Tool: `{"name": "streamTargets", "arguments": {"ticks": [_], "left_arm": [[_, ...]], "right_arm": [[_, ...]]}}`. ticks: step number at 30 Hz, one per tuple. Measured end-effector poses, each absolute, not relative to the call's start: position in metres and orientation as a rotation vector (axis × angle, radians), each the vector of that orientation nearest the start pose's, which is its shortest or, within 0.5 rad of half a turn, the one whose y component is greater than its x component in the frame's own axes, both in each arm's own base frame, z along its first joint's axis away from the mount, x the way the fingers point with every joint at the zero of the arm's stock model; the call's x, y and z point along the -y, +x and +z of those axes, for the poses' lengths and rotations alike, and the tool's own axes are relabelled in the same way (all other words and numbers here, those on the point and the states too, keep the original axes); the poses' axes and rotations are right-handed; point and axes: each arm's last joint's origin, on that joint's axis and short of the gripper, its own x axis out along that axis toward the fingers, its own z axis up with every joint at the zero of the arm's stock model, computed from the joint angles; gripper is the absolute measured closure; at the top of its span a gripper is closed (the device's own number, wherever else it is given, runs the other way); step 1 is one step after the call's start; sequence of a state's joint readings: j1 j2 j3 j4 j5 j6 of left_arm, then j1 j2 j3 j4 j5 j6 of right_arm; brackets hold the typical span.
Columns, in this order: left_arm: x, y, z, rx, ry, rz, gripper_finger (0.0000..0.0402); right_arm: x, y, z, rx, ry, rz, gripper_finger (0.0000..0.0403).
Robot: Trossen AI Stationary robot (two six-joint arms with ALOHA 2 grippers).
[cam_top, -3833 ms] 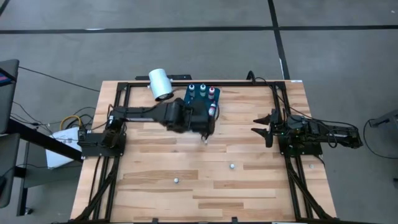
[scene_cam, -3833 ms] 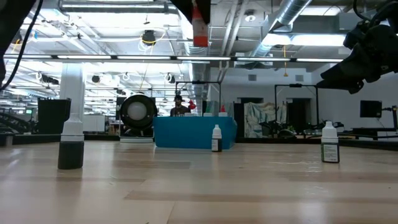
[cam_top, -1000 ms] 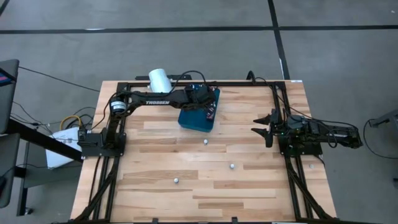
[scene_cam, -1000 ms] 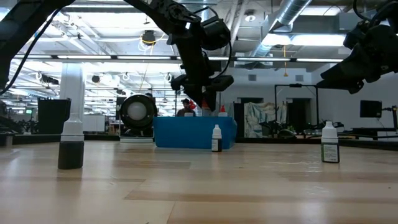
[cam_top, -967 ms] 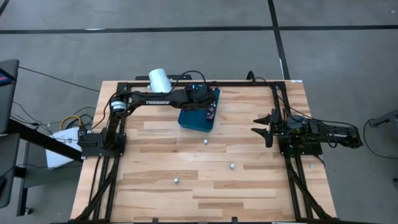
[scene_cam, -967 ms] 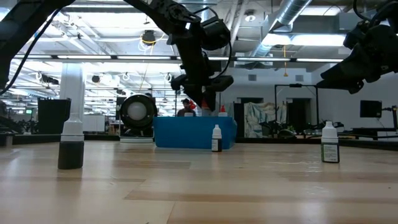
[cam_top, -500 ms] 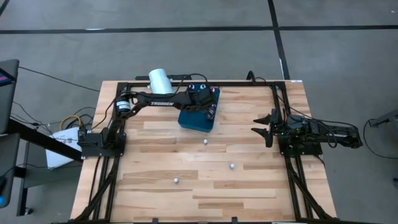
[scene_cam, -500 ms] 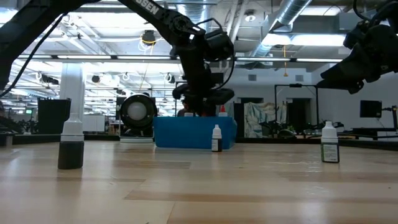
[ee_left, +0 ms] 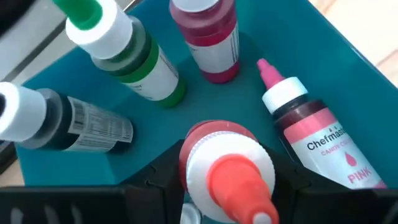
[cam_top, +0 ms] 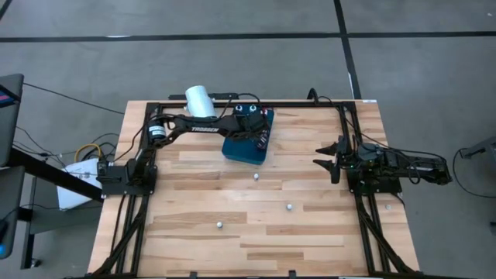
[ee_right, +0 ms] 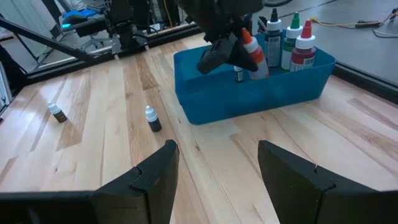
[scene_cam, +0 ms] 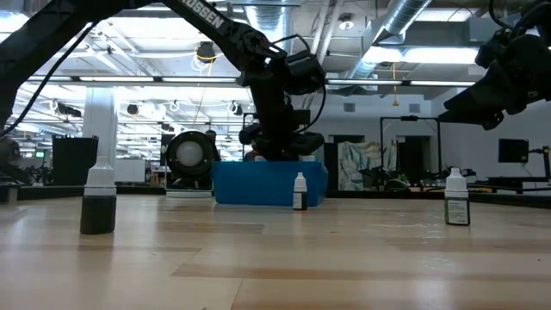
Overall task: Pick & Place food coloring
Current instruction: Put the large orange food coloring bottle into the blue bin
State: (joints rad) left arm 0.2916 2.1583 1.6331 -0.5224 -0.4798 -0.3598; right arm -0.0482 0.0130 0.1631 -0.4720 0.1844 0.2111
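Note:
My left gripper (cam_top: 254, 132) reaches down into the blue tray (cam_top: 242, 149) near the table's far edge and is shut on a food coloring bottle with an orange-red top (ee_left: 231, 171). Standing in the tray beside it are a green-topped bottle (ee_left: 121, 53), a red one and a dark one (ee_left: 59, 118); a pink one lies on its side. Three tiny bottles stand on the table at mid-board (cam_top: 256, 176), (cam_top: 288, 207), (cam_top: 219, 225). My right gripper (cam_top: 329, 159) waits open at the table's right side. My left gripper pinches the orange-topped bottle between its two fingers at the upper part, by the white collar (ee_left: 194, 163). The fingers come from above, pointing down. The bottle (ee_right: 252, 56) sits tilted inside the tray, nozzle up. The tray wall hides whether its base rests on the floor.
A large white cylinder (cam_top: 200, 103) lies at the far-left corner beside the tray. A small round spot is on the table by the right arm's base. The black frame rail runs along the far edge. Bare wood spreads across the near half of the table.
My left gripper, still shut on the orange-topped bottle, has come down from above the tray into it and shifted slightly toward the far edge. The bottle, earlier seen above the tray's rim in the low view, now sits behind the rim.

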Motion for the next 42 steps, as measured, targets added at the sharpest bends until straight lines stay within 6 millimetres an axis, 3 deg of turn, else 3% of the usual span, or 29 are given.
{"name": "streamTargets", "arguments": {"ticks": [13, 30, 42], "left_arm": [[-0.1437, 0.4329, 0.1691, -0.925, -0.222, 0.877, 0.0259], [-0.1436, 0.4338, 0.169, -0.931, -0.228, 0.863, 0.0182], [-0.1428, 0.4321, 0.1679, -0.948, -0.245, 0.867, 0.0177]], "right_arm": [[0.0092, 0.08, 0.1718, -0.304, 0.185, -0.263, 0.0196], [0.0091, 0.08, 0.1718, -0.304, 0.185, -0.263, 0.0196], [0.0091, 0.08, 0.1718, -0.303, 0.185, -0.263, 0.0196]]}}
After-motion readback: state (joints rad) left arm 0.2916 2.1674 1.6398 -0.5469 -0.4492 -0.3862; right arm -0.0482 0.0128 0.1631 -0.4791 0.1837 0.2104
